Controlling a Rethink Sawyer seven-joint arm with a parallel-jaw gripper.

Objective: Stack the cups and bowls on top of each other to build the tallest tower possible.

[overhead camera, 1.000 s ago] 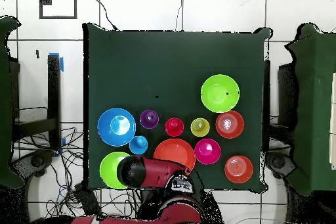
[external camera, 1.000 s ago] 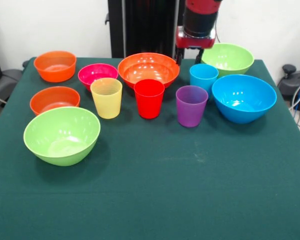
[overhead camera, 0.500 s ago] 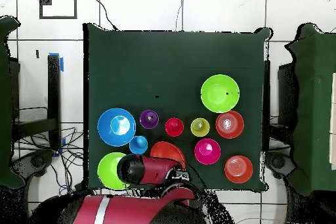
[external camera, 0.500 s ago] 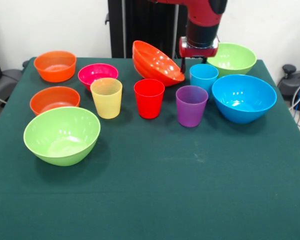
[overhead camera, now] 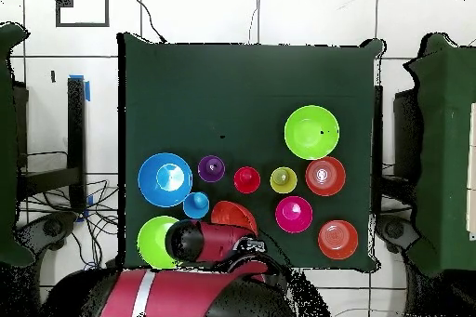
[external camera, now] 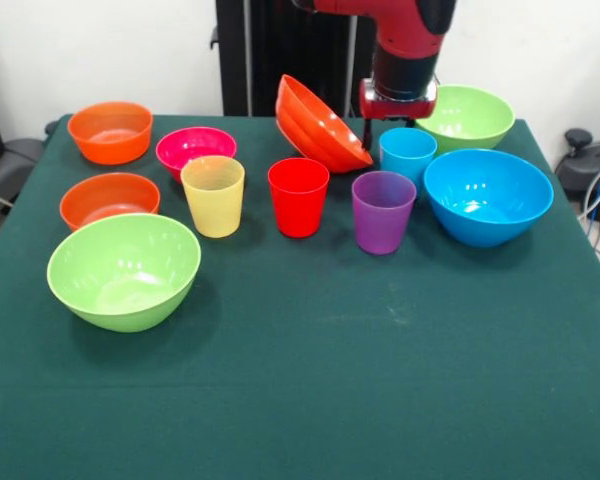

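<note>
I've got the open hand [external camera: 368,136] pressed against the rim of the wide glossy orange plastic bowl [external camera: 320,124], tilted up off the green-clothed table [external camera: 380,380] behind the red plastic cup [external camera: 298,196] — next I need a base to seat it on — seven bowls, four cups in play.

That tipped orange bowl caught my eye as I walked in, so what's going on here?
The robot's open gripper presses against the rim of the wide orange bowl, which is tilted steeply on its side. Nothing is stacked yet: the yellow cup, red cup, purple cup, light blue cup and the other bowls each sit apart on the green table.
</note>
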